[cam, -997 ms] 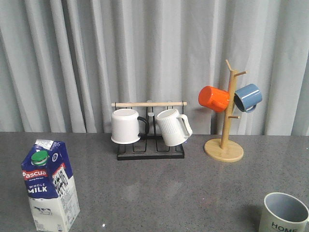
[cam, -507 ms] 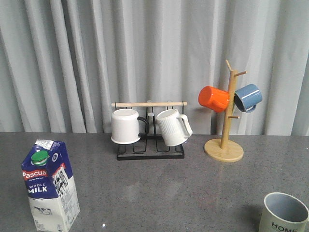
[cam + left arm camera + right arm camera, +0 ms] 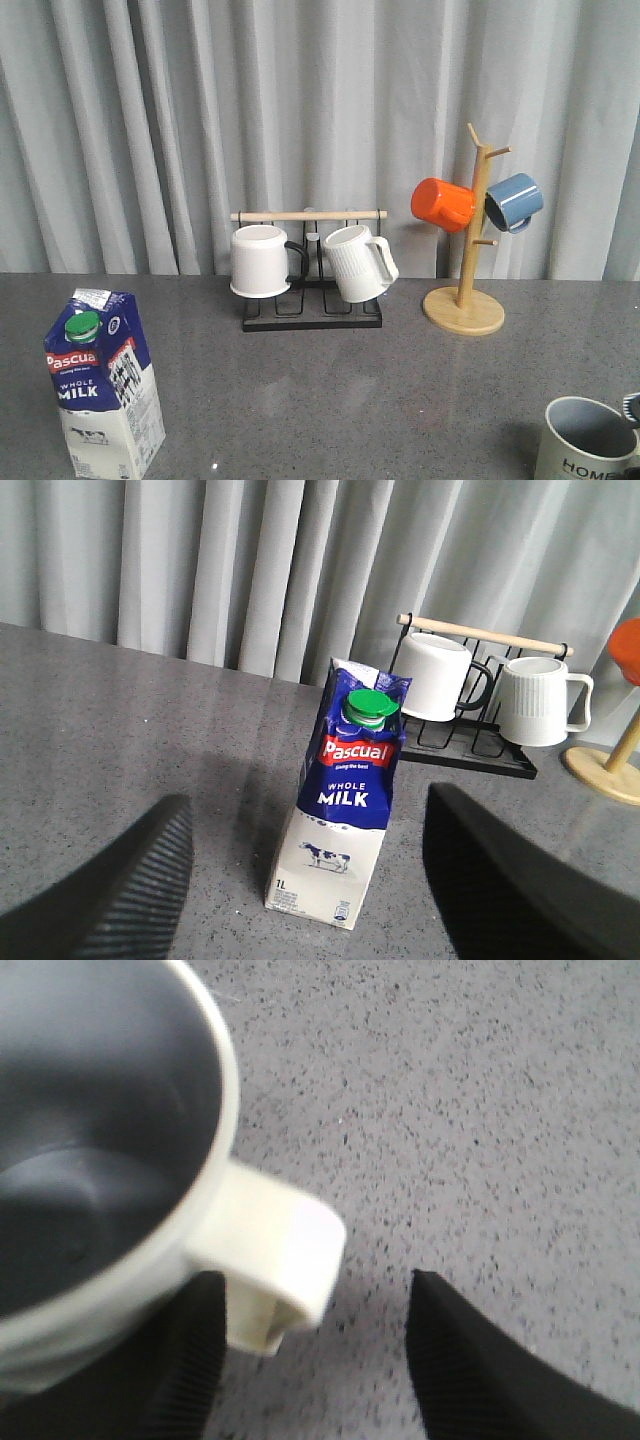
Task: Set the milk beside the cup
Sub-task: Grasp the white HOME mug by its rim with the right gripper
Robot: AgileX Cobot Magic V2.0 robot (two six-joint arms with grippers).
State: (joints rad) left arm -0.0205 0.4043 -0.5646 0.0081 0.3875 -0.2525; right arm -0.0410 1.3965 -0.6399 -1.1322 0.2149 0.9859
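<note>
The milk (image 3: 103, 385), a blue-and-white carton with a green cap, stands upright at the table's front left. It also shows in the left wrist view (image 3: 345, 810). My left gripper (image 3: 312, 885) is open, with its fingers apart on either side of the carton and short of it. The cup (image 3: 587, 440), a cream mug lettered "HOME", stands at the front right. In the right wrist view the cup (image 3: 100, 1140) fills the left part of the frame. Its handle (image 3: 275, 1250) sits between the open fingers of my right gripper (image 3: 320, 1360), close to one finger (image 3: 190, 1360).
A black rack (image 3: 312, 315) with a wooden bar holds two white mugs at the back centre. A wooden mug tree (image 3: 465, 300) at the back right carries an orange mug (image 3: 443, 204) and a blue mug (image 3: 514, 201). A grey curtain hangs behind the table.
A dark part of my right gripper has come into the front view at the cup's right side. The cup has shifted slightly. The milk has not moved.
</note>
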